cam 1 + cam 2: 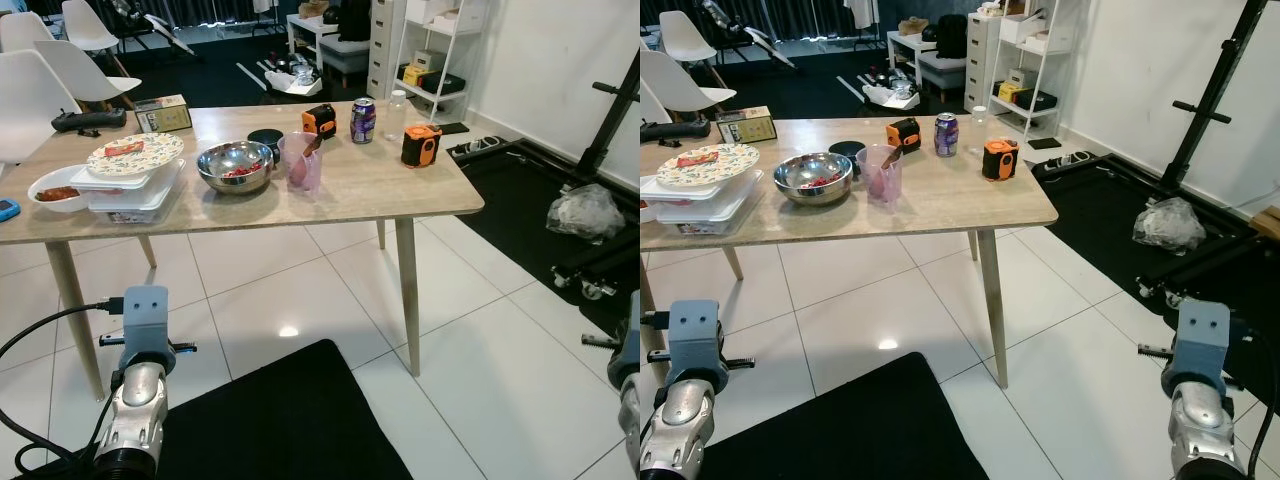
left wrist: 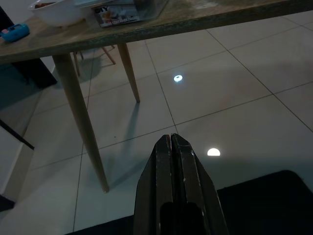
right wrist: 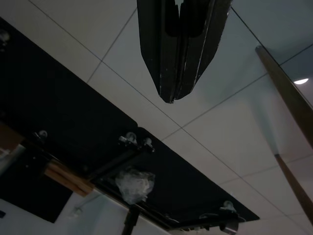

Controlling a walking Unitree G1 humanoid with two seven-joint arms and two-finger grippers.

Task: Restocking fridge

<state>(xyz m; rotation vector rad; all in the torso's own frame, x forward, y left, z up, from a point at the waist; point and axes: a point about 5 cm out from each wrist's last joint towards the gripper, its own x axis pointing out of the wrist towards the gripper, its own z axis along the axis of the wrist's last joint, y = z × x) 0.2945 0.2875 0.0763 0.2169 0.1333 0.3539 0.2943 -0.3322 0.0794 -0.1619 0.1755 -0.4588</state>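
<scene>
I am looking at the soda can (image 1: pixel 363 120) standing upright near the far edge of the worktop (image 1: pixel 420 190), between an orange tape measure (image 1: pixel 319 120) and a clear bottle (image 1: pixel 396 114). It seems the likeliest thing to stock; no fridge is showing. Nearer me a pink cup (image 1: pixel 302 163) is standing just beside a steel bowl (image 1: pixel 236 165). Reaching across for the can, I am risking an elbow tipping that cup or shoving the bowl. The left tool (image 2: pixel 172 142) is hanging low over the floor tiles, fingers pressed together, empty. The right tool (image 3: pixel 172 95) is likewise closed and empty. The black mat (image 1: pixel 290 420) underfoot might snag a step.
</scene>
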